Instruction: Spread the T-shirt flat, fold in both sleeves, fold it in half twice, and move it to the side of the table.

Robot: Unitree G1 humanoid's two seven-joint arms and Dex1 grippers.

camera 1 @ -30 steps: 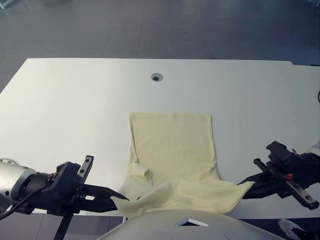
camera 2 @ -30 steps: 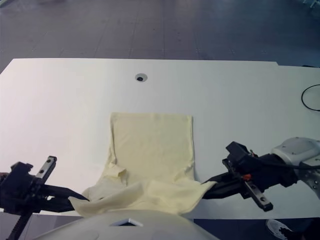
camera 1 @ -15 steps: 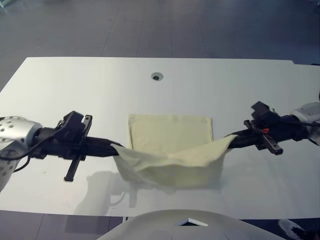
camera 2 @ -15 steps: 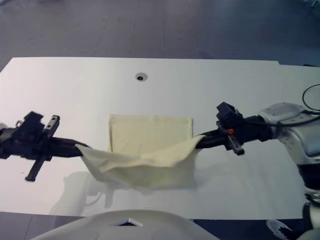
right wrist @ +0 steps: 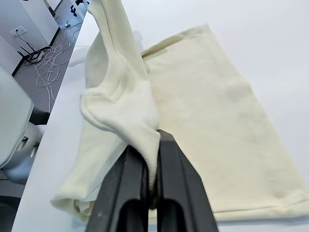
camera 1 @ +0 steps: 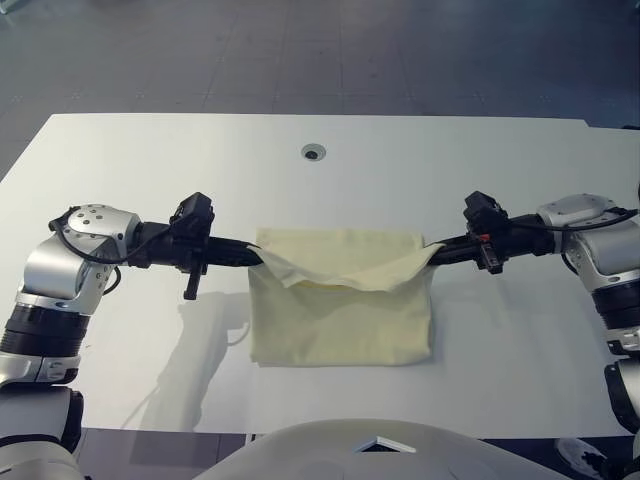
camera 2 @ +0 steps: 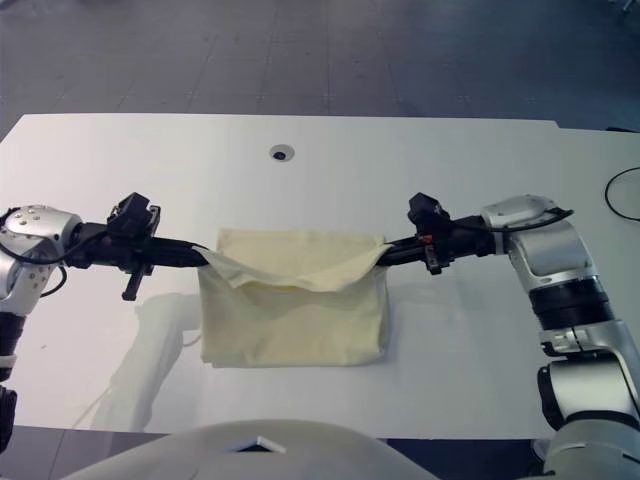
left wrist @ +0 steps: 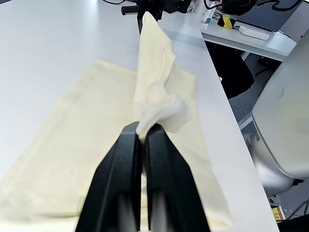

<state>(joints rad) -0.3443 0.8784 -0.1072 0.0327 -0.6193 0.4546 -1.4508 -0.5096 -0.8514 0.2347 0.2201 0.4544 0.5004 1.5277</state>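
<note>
You have the pale yellow T-shirt [camera 1: 340,320] lying in the middle of the white table [camera 1: 140,160], on the half nearer the robot. It looks midway through a fold in half, with its near edge lifted and carried over towards the far edge. Your left gripper [camera 1: 256,257] is pinched tight on one corner of that lifted edge and your right gripper [camera 1: 436,247] is clamped on the other. The wrist views confirm it, with cloth bunched between the closed fingers on both sides. The raised edge sags in the middle between the two corners and hangs just above the lower layer. Both held corners seem to sit slightly short of the far corners underneath. To finish this fold cleanly, draw the two corners gently apart so the sag flattens, then take them the last bit forward until each sits over its matching far corner. Bring both down at the same pace and let go only once the cloth rests on the layer below, or the top layer will likely wrinkle or skew. The cable hole [camera 1: 314,153] lies well beyond the shirt and should not interfere.
</note>
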